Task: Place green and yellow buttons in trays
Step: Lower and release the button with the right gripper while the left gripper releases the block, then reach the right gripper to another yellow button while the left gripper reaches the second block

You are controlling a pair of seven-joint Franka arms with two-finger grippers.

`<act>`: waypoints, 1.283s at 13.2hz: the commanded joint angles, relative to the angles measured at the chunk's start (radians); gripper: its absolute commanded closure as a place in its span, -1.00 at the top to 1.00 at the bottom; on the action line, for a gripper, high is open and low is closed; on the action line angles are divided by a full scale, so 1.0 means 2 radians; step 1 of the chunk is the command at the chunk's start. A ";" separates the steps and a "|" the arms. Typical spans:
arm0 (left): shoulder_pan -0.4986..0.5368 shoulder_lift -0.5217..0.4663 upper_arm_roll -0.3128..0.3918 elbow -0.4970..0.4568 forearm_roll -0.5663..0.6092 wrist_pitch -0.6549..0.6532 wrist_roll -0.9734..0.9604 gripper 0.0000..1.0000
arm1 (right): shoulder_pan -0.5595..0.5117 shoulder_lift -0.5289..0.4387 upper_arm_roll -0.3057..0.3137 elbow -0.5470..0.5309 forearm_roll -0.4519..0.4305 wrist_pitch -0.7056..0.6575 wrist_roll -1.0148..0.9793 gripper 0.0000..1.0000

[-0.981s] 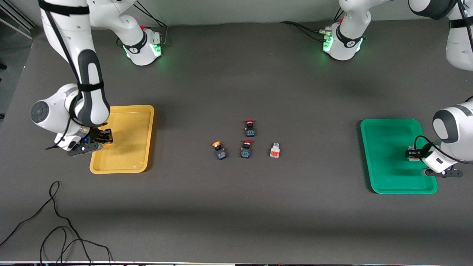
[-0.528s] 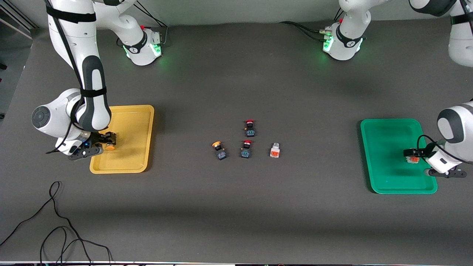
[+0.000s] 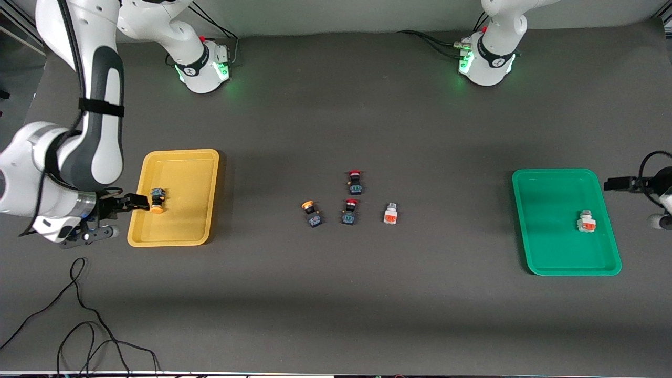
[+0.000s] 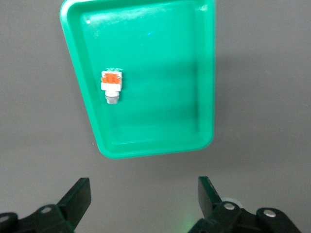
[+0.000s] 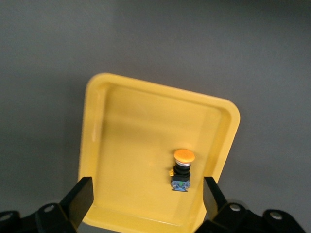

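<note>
Yellow-capped button [image 3: 157,200] in yellow tray [image 3: 178,239]; white switch [image 3: 586,221] in green tray [image 3: 551,265].

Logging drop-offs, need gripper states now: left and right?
Left gripper: open, holding nothing, above the table beside the green tray.
Right gripper: open, holding nothing, above the yellow tray edge.

On the worktop [image 3: 336,315] we find two trays at mid-height of the front frame. The right-end tray [image 3: 178,153], at the right arm's end, holds a capped button [image 3: 156,200]; the left-end tray [image 3: 556,171], at the left arm's end, holds a blocky switch [image 3: 586,221]. At the frame's centre we see the upper button [image 3: 355,181]; just below it runs a row: the middle button [image 3: 350,211], the outer button [image 3: 312,213] toward the right arm's end, the loose switch [image 3: 390,213] toward the left arm's
</note>
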 commanded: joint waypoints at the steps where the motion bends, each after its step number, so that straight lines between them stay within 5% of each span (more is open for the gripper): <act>1: -0.023 0.016 -0.018 0.057 0.000 -0.050 -0.054 0.97 | 0.022 0.011 0.010 0.045 -0.013 -0.021 0.060 0.99; 3: -0.049 0.016 -0.038 0.057 -0.009 -0.051 -0.139 0.96 | 0.049 0.012 0.032 0.054 -0.008 -0.016 0.130 0.99; 7: -0.119 0.031 -0.051 0.057 -0.080 -0.026 -0.287 0.95 | 0.061 0.018 0.145 0.078 -0.008 0.033 0.283 1.00; 12: -0.231 0.081 -0.051 0.055 -0.086 0.090 -0.446 0.95 | 0.065 0.060 0.248 0.137 -0.014 0.058 0.355 0.99; 17: -0.291 0.160 -0.050 0.051 -0.085 0.169 -0.462 0.96 | 0.078 0.100 0.271 0.138 -0.012 0.116 0.357 0.99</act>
